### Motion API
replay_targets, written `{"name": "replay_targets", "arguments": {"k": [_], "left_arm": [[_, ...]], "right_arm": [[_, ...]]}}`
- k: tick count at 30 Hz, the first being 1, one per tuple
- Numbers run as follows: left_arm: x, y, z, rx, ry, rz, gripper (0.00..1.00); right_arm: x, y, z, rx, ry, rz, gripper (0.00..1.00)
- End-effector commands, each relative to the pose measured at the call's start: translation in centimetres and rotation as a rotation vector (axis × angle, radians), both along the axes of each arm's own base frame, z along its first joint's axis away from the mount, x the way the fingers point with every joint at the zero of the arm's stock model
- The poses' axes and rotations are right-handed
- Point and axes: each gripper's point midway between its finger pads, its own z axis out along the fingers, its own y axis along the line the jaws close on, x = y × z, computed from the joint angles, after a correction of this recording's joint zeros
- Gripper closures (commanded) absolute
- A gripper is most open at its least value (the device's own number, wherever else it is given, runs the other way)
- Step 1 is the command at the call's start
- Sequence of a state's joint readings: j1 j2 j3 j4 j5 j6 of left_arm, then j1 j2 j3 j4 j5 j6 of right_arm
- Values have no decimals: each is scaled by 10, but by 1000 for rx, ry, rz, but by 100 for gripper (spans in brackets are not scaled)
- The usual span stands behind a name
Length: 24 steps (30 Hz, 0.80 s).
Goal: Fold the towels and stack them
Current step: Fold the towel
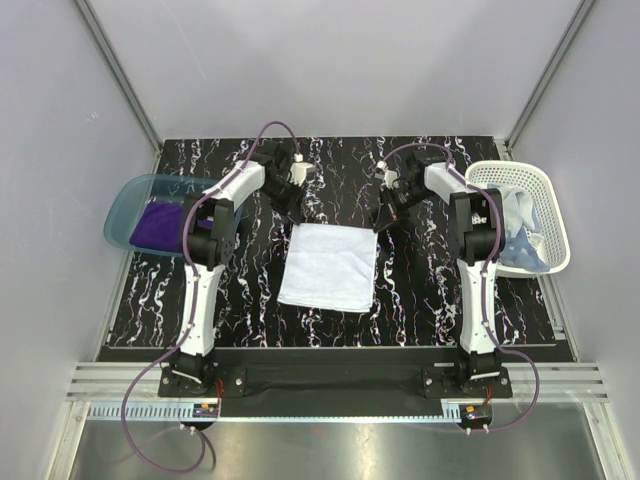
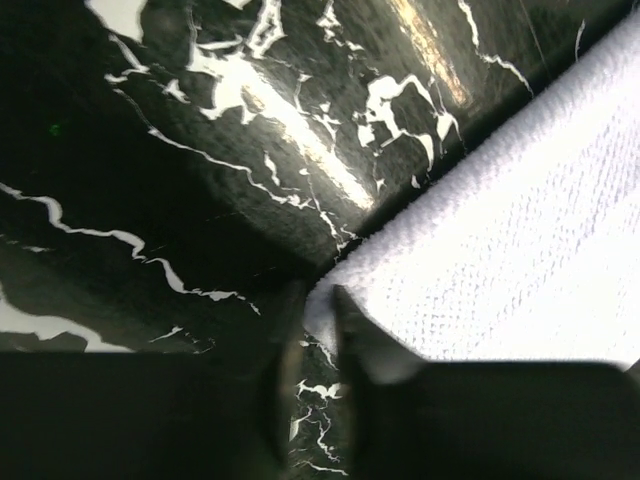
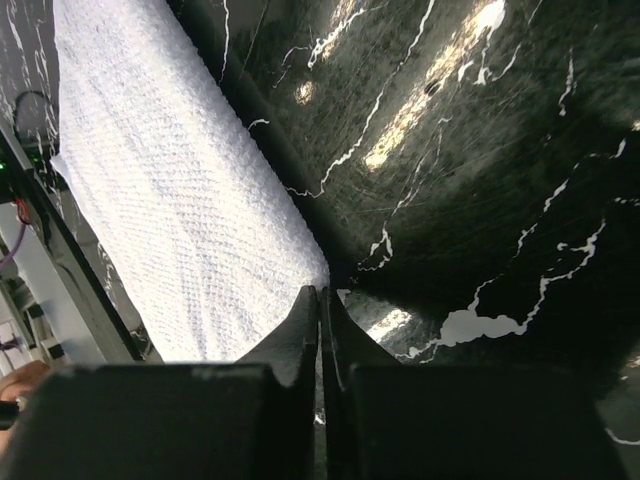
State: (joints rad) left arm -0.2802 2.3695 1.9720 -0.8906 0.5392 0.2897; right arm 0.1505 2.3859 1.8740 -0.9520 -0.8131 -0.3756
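The left claw [image 2: 318,320] pinches one far corner of the white rectangular terry-cloth towel [image 1: 330,265], the right claw [image 3: 320,300] pressed together at the other; the towel lies flat mid black marbled surface [image 1: 420,290]; best to lift both corners evenly, then draw them nearward.

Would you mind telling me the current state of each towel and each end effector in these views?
white towel: spread flat mid-table, not yet folded over.
purple towel: lying in the teal tray; folded or not, unclear.
light blue towel: crumpled in the white basket.
left end effector: shut on the white towel's far-left corner.
right end effector: shut on its far-right corner.
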Motion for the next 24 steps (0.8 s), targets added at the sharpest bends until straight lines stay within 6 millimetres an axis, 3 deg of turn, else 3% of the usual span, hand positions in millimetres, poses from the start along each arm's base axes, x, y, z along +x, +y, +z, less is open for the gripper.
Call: {"name": "replay_targets", "arguments": {"k": [1, 4, 14, 20, 24], "left_arm": [[3, -8, 7, -46, -3, -35, 86], [6, -9, 11, -48, 2, -32, 100], [29, -4, 25, -13, -90, 23, 100], [36, -3, 57, -25, -169, 44, 100], [36, -3, 74, -17, -221, 47, 100]], "right_arm": [[11, 4, 8, 14, -57, 40, 100], [20, 1, 7, -6, -82, 35, 100], [43, -11, 5, -78, -160, 32, 100], [54, -15, 22, -104, -258, -2, 100], [61, -16, 48, -105, -350, -26, 100]]}}
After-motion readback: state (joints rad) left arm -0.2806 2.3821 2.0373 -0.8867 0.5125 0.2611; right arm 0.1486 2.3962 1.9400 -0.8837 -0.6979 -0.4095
